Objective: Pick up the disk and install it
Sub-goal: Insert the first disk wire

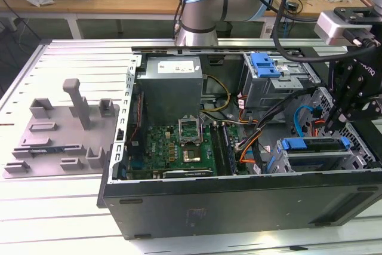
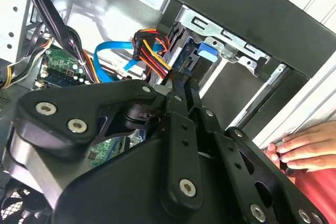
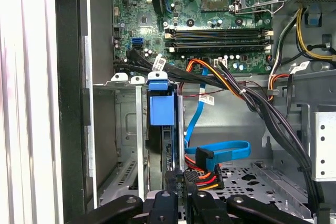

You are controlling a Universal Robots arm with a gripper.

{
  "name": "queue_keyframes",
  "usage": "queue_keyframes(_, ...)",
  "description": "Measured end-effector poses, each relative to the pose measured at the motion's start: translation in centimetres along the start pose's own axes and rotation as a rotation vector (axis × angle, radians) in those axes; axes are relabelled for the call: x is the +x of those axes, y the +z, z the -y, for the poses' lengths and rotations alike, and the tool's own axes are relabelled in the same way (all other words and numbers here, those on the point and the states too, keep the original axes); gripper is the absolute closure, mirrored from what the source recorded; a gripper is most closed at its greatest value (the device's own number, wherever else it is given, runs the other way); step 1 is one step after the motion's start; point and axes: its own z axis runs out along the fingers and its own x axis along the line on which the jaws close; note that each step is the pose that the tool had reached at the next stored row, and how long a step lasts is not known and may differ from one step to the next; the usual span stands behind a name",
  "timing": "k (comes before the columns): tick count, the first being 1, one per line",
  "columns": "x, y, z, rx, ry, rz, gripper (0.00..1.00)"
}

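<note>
The disk [image 1: 310, 145], silver with a blue rail bracket, stands on edge in the lower drive bay at the exterior view's right, inside the open computer case [image 1: 239, 201]. In the first wrist view the disk [image 3: 161, 109] runs edge-on between the bay's metal walls, its blue bracket end facing the motherboard. My black gripper [image 1: 332, 128] reaches down onto the disk's near end. Its gripper tips [image 3: 178, 179] are closed narrowly about the disk's thin edge. In the second wrist view the gripper [image 2: 181, 80] points at the blue bracket [image 2: 206, 53].
A blue flat cable [image 3: 220, 150] and orange power wires [image 3: 202, 174] lie right beside the bay. A second grey cage with a blue latch [image 1: 265, 64] sits behind. Motherboard [image 1: 179, 147] and power supply [image 1: 170, 79] fill the case's left. A person's hand [image 2: 296, 148] is outside the case. A grey fixture [image 1: 59, 129] lies outside.
</note>
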Motion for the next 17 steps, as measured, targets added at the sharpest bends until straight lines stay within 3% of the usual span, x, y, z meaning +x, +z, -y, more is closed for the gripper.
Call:
queue_keyframes(5,0.15,0.03,0.01,0.0,0.0,0.0024,0.83)
queue_keyframes(9,0.25,0.05,0.01,-0.0003,0.0,0.0109,0.83)
queue_keyframes(17,0.39,0.11,0.01,-0.0004,0.0,0.0145,0.83)
